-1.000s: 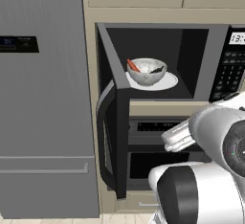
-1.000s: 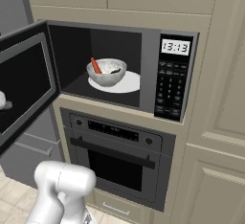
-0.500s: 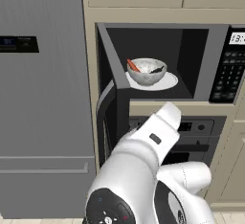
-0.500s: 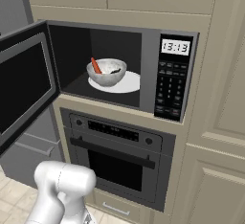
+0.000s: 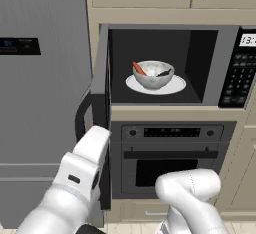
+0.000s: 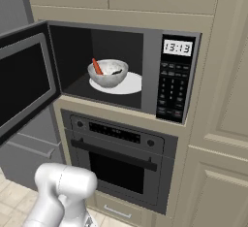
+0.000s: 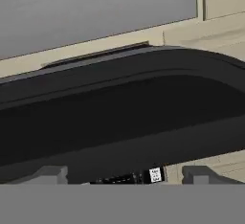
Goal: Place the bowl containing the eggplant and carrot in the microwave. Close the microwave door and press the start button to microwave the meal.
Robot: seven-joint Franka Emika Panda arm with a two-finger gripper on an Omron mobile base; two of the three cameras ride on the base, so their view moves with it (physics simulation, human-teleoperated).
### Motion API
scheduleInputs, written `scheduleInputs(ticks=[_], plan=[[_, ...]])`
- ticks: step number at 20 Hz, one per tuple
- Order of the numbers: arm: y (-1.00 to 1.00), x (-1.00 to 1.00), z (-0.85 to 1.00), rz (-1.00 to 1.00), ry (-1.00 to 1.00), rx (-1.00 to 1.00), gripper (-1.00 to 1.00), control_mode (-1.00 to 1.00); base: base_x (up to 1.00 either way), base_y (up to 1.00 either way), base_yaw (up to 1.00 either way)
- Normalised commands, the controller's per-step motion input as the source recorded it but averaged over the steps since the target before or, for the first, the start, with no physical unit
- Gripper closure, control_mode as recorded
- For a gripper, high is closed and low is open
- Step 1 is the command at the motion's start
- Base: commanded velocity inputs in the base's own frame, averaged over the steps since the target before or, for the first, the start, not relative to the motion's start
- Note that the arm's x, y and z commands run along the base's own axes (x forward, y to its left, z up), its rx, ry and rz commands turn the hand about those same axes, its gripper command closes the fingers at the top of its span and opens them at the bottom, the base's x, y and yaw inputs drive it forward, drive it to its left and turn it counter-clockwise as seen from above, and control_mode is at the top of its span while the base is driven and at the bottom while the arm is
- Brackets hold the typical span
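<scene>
The microwave (image 6: 121, 71) had a matt black cavity and a dark grey, metal-looking frame. The microwave door (image 6: 24, 83), at the left of the right base view, carried a glossy black window in a smooth grey surround. The bowl (image 5: 153, 74) looked like glazed white ceramic with grey mottling, on a smooth white plate (image 5: 175, 86). The fridge (image 5: 42, 103) was brushed grey metal. The cabinets (image 6: 213, 124) were matt cream painted wood. The oven (image 6: 121, 165) had a satin black face.
</scene>
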Motion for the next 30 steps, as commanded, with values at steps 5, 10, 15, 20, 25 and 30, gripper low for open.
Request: scheduleInputs(ticks=[5, 10, 15, 20, 25, 30], plan=[[1.0, -0.03, -0.06, -0.07, 0.0, -0.37, -1.0, -1.0, 0.0, 0.0, 0.0], [0.89, 0.08, 0.0, -0.13, 0.14, -0.19, -1.0, -1.0, 0.0, 0.0, 0.0], [0.3, 0.76, -0.03, -0.21, 0.2, 0.0, -1.0, -1.0, 0.0, 0.0, 0.0], [0.27, 0.87, -0.14, -0.21, 0.18, 0.0, -1.0, -1.0, 0.0, 0.0, 0.0], [-0.01, 0.57, -0.12, -0.27, 0.11, -0.01, -1.0, -1.0, 0.0, 0.0, 0.0], [-0.89, -0.05, -0.12, -0.34, -0.03, 0.02, -1.0, -1.0, 0.0, 0.0, 0.0]])
